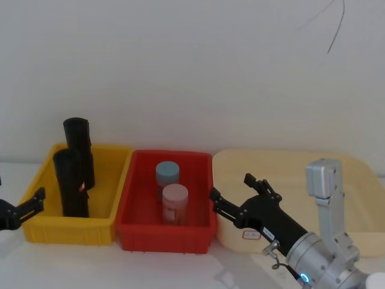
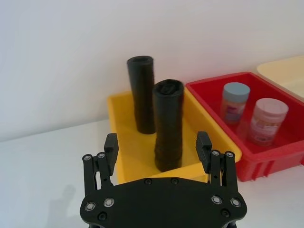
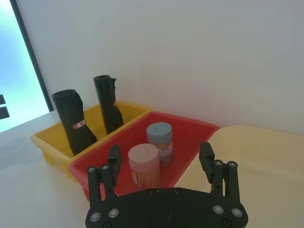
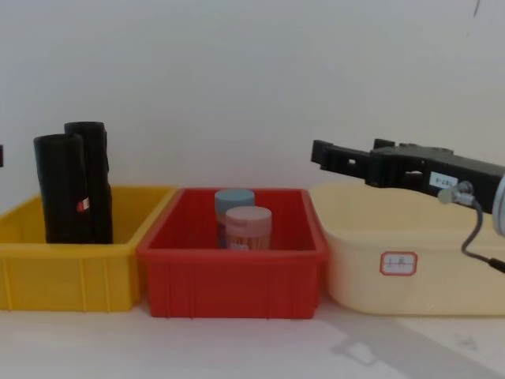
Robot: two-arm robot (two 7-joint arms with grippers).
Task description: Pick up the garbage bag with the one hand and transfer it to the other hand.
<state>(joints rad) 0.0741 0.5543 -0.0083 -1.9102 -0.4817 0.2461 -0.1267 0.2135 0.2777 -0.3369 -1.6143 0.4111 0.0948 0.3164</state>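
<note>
White wall [image 4: 237, 79], bin [image 4: 63, 272] hides garbage bag [image 4: 57, 185] base, left gripper [image 2: 157, 140] cropped

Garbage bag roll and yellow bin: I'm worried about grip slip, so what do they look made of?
Garbage bag roll: thin black plastic film, likely; wrinkled, mostly matte surface. Yellow bin: rigid moulded plastic, it seems; smooth, even colour, thick rim.

A test lab — bare white wall [image 4: 237, 79], white table [image 4: 237, 347], plastic bins [image 4: 229, 276].
</note>
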